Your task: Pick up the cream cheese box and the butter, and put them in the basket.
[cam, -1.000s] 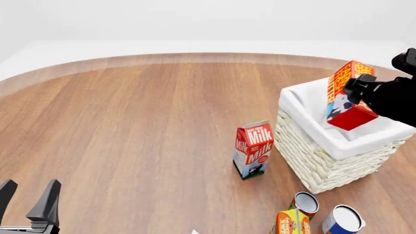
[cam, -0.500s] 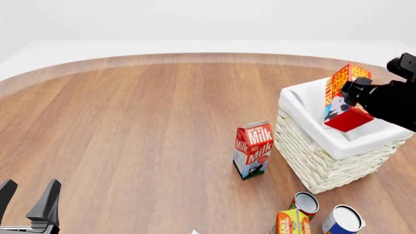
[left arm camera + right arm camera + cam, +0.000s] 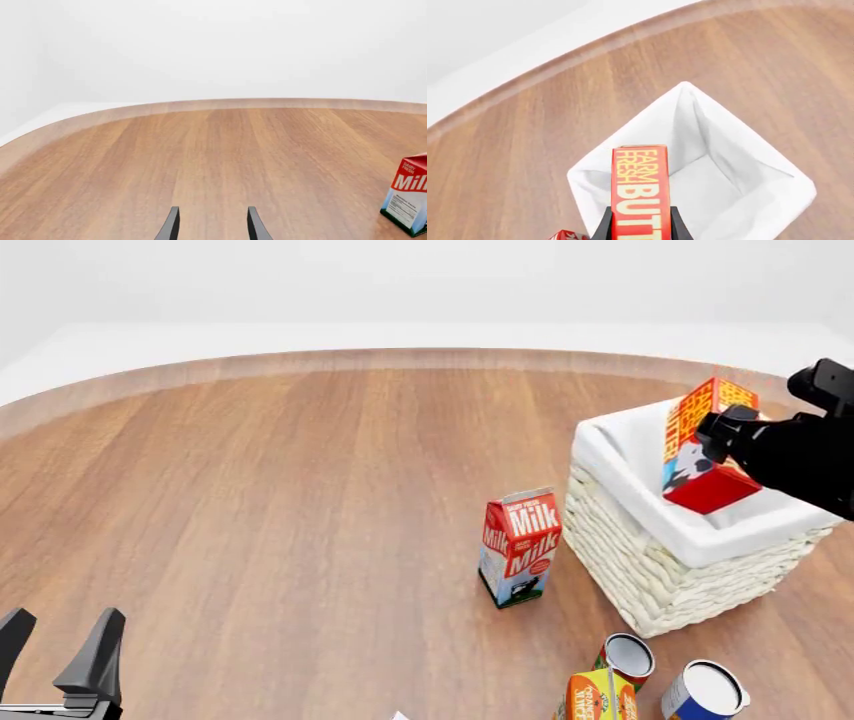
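Note:
My right gripper (image 3: 731,433) is shut on the butter (image 3: 703,446), a red and orange carton held tilted over the white wicker basket (image 3: 627,530) at the right. From the right wrist, the butter (image 3: 640,192) hangs between the black fingers (image 3: 676,224) directly above the basket's white cloth liner (image 3: 727,190), which holds nothing I can see. My left gripper (image 3: 59,652) rests open at the near left corner, its fingers (image 3: 171,225) spread over bare wood. The cream cheese box is out of view.
A red Milk carton (image 3: 519,546) stands just left of the basket, also at the edge of the left wrist view (image 3: 408,200). Near the front right are an orange-yellow carton (image 3: 597,697) and two cans (image 3: 703,692). The round wooden table (image 3: 294,500) curves away behind.
The right gripper has lowered the butter slightly toward the basket and shifted it a little left. The left gripper has not moved.

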`<state>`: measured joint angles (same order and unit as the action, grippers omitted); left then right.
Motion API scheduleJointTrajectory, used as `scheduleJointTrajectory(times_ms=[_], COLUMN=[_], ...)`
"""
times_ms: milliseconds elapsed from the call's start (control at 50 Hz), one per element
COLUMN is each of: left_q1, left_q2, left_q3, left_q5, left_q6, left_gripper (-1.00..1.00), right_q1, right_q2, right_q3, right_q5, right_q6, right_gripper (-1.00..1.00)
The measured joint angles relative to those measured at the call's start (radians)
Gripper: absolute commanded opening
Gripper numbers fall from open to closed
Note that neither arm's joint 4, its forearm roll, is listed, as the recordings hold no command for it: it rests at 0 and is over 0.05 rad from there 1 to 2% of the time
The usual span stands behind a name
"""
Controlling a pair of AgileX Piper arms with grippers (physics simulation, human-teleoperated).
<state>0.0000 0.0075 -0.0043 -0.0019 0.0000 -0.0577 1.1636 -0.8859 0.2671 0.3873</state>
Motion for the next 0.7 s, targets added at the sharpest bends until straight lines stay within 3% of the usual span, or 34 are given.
scheduleJointTrajectory(times_ms=[700], left_q1=[0.0], left_q2=[0.0], left_q3=[0.0], left_q5=[0.0], left_q6=[0.0], left_gripper=[1.0], right_q1=[-0.009], right_q2=[0.02], right_q3=[0.001], right_q5=[-0.017], right_q6=[0.0], right_gripper=[-1.0])
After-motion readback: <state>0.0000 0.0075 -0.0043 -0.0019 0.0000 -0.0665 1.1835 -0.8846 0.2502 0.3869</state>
